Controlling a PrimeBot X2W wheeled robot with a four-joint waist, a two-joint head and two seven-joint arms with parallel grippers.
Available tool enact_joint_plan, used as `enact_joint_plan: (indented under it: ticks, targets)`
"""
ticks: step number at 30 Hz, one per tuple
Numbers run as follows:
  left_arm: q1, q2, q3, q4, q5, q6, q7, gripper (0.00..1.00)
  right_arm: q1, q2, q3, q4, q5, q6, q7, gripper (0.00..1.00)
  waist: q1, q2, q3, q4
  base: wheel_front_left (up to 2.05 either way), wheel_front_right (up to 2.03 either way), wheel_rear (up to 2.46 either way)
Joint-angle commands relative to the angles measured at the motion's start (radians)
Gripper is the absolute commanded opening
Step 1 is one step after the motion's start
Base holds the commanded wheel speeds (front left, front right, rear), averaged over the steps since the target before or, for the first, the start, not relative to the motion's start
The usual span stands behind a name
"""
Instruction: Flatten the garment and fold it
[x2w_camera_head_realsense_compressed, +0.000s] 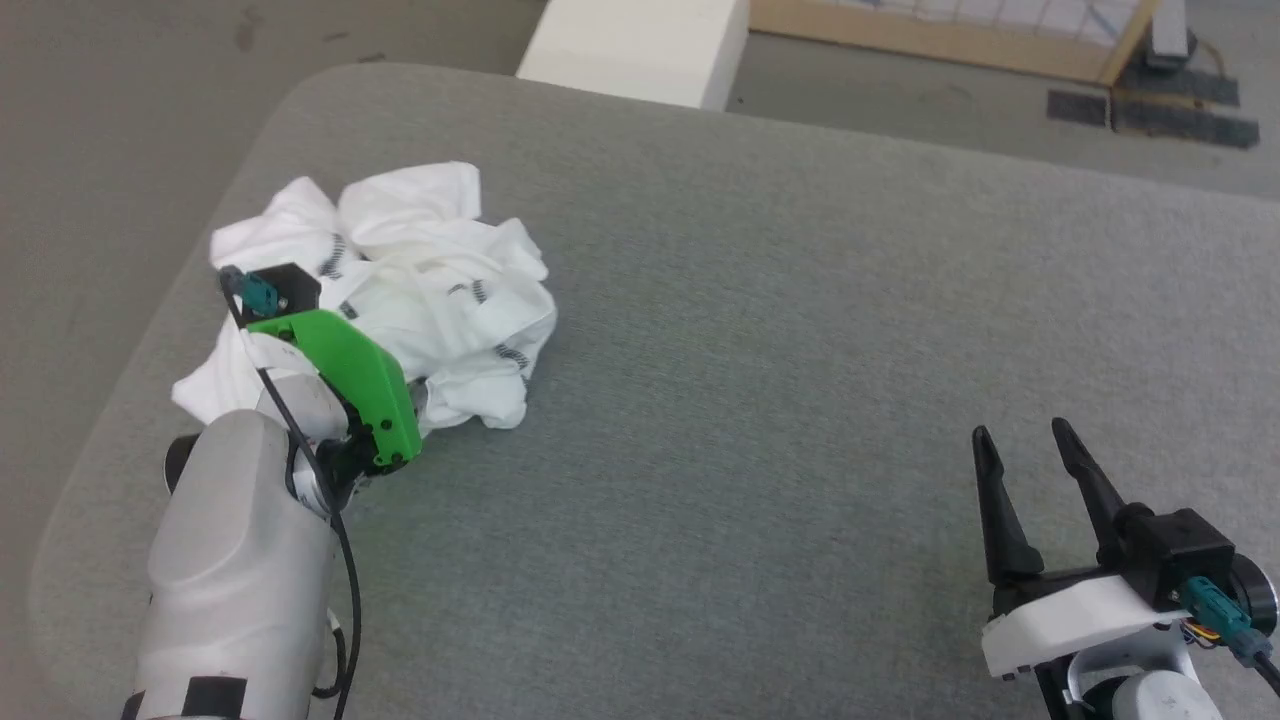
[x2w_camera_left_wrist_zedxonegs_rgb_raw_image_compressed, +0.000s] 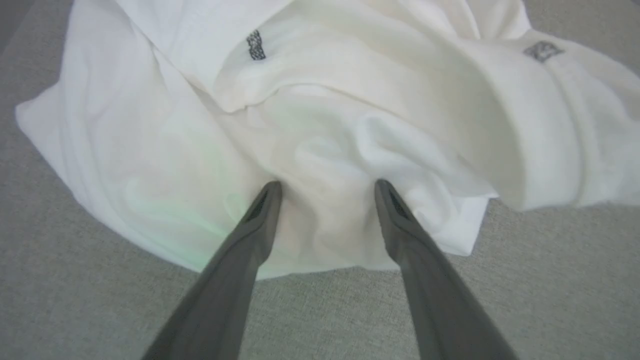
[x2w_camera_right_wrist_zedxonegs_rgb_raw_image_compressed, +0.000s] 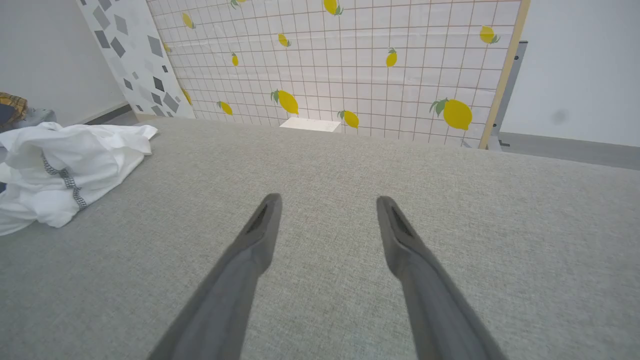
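The garment (x2w_camera_head_realsense_compressed: 430, 290) is a white shirt with dark zigzag seams, lying crumpled in a heap on the left part of the grey padded table (x2w_camera_head_realsense_compressed: 760, 330). In the left wrist view the garment (x2w_camera_left_wrist_zedxonegs_rgb_raw_image_compressed: 320, 115) lies directly ahead, and my left gripper (x2w_camera_left_wrist_zedxonegs_rgb_raw_image_compressed: 327, 187) is open with both fingertips above the cloth near its front edge. In the head view the left arm's green wrist mount (x2w_camera_head_realsense_compressed: 350, 380) covers that spot. My right gripper (x2w_camera_head_realsense_compressed: 1022, 434) stands open over bare table at the lower right, far from the garment (x2w_camera_right_wrist_zedxonegs_rgb_raw_image_compressed: 60, 170).
A rigid white box (x2w_camera_head_realsense_compressed: 640, 45) stands beyond the table's far edge. A wood-framed panel with a lemon-print grid (x2w_camera_right_wrist_zedxonegs_rgb_raw_image_compressed: 350, 65) leans behind it. The table's rounded left edge (x2w_camera_head_realsense_compressed: 150, 330) runs close to the garment. Bare grey surface spreads across the middle and right.
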Motion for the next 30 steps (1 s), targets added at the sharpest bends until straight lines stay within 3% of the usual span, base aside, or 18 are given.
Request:
enact_joint_plan:
  ticks: [1, 5, 6, 7, 8, 18, 24, 30]
  targets:
    - [0.0, 0.007, -0.002, 0.015, 0.003, 0.005, 0.0, 1.0, -0.009, -0.001, 0.0, -0.01, -0.005, -0.002, 0.003, 1.0, -0.0001, 0.0, 0.055, -0.053, 0.0, 0.0, 0.0]
    - [0.027, 0.012, -0.006, 0.058, 0.005, 0.005, -0.025, 1.0, -0.016, -0.001, -0.005, -0.019, -0.005, -0.002, 0.007, 1.0, -0.0001, 0.0, 0.063, -0.056, 0.0, 0.0, 0.0]
    - [0.033, 0.015, -0.004, 0.061, 0.008, 0.005, -0.053, 0.1, -0.019, -0.001, -0.005, -0.02, -0.002, -0.002, 0.007, 1.0, -0.0001, 0.0, 0.064, -0.056, 0.0, 0.0, 0.0]
    - [0.036, 0.016, -0.001, 0.062, 0.007, 0.005, -0.078, 0.1, -0.021, -0.001, -0.002, -0.02, 0.001, -0.002, 0.006, 1.0, -0.0001, 0.0, 0.062, -0.056, 0.0, 0.0, 0.0]
    - [0.037, 0.02, 0.001, 0.06, 0.01, 0.001, -0.114, 0.0, -0.022, -0.001, 0.0, -0.018, 0.005, -0.002, 0.006, 1.0, -0.0001, 0.0, 0.058, -0.054, 0.0, 0.0, 0.0]
    - [-0.139, 0.035, 0.02, -0.047, -0.034, -0.084, -0.378, 0.0, -0.029, -0.001, 0.047, 0.055, 0.071, -0.002, -0.034, 1.0, -0.0001, 0.0, -0.036, -0.093, 0.0, 0.0, 0.0]
    - [-0.295, 0.005, -0.05, -0.189, -0.094, -0.111, -0.405, 0.0, -0.022, -0.001, 0.055, 0.108, 0.119, -0.002, -0.062, 1.0, -0.0001, 0.0, -0.113, -0.176, 0.0, 0.0, 0.0]
    - [-0.336, -0.062, -0.182, -0.347, -0.264, -0.113, -0.356, 0.0, -0.018, -0.001, 0.042, 0.137, 0.132, -0.002, -0.074, 1.0, -0.0001, 0.0, -0.144, -0.269, 0.0, 0.0, 0.0]
